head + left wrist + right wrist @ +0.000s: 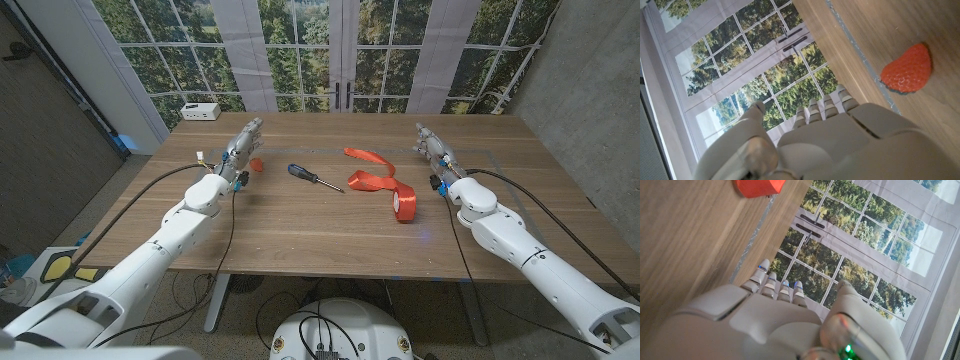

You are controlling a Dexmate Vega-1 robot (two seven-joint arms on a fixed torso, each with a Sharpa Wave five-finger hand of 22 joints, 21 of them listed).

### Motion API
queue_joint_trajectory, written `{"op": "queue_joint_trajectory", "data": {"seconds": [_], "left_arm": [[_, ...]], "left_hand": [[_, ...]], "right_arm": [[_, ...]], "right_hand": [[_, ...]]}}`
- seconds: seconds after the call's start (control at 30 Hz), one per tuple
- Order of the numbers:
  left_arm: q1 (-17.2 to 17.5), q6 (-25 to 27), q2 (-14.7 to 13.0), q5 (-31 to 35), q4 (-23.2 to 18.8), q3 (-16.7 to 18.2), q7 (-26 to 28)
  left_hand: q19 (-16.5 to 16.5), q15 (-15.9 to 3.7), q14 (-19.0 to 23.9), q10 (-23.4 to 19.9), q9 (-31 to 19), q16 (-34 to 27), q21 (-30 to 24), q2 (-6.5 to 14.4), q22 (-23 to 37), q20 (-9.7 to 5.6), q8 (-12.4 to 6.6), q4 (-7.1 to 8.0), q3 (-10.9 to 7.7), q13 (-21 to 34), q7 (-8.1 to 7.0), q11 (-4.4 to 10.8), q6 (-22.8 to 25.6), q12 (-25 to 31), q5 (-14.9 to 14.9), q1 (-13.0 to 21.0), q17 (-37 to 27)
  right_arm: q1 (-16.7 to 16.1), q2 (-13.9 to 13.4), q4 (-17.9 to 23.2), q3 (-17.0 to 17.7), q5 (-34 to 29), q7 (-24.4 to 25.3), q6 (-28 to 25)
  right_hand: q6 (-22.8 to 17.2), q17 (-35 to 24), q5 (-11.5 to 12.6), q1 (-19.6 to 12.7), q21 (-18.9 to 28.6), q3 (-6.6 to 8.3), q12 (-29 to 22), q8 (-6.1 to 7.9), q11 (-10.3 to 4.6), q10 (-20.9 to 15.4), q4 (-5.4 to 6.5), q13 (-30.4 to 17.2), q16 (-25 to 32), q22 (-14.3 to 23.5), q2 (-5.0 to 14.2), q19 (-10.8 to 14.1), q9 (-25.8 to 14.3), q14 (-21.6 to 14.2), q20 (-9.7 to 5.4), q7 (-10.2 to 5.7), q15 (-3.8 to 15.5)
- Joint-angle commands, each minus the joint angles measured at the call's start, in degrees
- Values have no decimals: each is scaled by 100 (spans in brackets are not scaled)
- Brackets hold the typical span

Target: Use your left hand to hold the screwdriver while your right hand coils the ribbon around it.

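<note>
We're at step zero: nothing picked up yet. Left hand [240,145] and right hand [432,148] both hold nothing, fingers straight. Screwdriver [314,177] lies mid-table; ribbon [380,182] just right of it, well apart from both hands. Next, our left hand must reach and grasp the screwdriver's handle.

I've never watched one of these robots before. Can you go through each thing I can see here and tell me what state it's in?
Screwdriver: lying on the table, untouched.
Ribbon: partly unrolled, its loose end trailing over the table, nothing wound on the screwdriver.
Left hand: holding nothing, fingers straight.
Right hand: holding nothing, fingers straight.
Strawberry-like red piece: lying on the table beside the left hand.
White box: sitting at the far left corner.
</note>
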State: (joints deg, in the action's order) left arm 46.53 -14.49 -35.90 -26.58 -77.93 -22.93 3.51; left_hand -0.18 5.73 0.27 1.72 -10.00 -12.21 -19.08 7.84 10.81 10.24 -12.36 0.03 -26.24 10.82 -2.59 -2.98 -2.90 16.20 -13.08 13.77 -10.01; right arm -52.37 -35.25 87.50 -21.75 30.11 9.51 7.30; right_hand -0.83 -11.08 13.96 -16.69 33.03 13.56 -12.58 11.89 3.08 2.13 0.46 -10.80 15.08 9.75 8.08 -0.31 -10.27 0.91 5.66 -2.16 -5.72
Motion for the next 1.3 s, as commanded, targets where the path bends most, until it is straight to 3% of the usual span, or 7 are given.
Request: {"op": "queue_joint_trajectory", "data": {"seconds": [0.03, 0.5, 1.3], "left_arm": [[-128, 328, -349, 640, -334, -158, 72], [-347, 632, -642, 1340, -621, -364, 80], [-806, 615, -969, 2433, -682, -738, -279]], "left_hand": [[50, 7, 30, -37, -23, 23, 16, 3, 11, -1, -35, -80, -30, 10, 2, -24, 53, -26, 54, 118, -9], [65, -31, 35, -56, -26, 55, 31, -13, 15, -7, 4, -207, -92, 12, 13, -20, 57, -57, 133, 251, -9], [124, -134, 45, -43, -32, 97, 47, -34, 15, -88, 46, -445, -199, 16, 33, 37, 86, -129, 226, 501, -7]], "right_arm": [[-180, -81, 252, 28, -105, 99, 13], [-269, -48, 329, 40, -205, 212, 90], [-526, 39, 717, 53, -447, 643, 74]], "right_hand": [[-34, -15, -28, -73, -14, 14, -6, 6, 51, -15, -31, -22, 13, 25, 16, 22, -31, -20, 50, -8, -9], [-52, -31, -69, -92, -42, 39, 7, -5, 73, -21, -44, -24, 3, 27, 19, 30, -32, -20, 52, -12, -15], [-87, -58, -137, -101, -91, 73, 24, -20, 71, -43, -56, -27, -13, 30, 14, 48, -35, -25, 54, -16, -28]]}}
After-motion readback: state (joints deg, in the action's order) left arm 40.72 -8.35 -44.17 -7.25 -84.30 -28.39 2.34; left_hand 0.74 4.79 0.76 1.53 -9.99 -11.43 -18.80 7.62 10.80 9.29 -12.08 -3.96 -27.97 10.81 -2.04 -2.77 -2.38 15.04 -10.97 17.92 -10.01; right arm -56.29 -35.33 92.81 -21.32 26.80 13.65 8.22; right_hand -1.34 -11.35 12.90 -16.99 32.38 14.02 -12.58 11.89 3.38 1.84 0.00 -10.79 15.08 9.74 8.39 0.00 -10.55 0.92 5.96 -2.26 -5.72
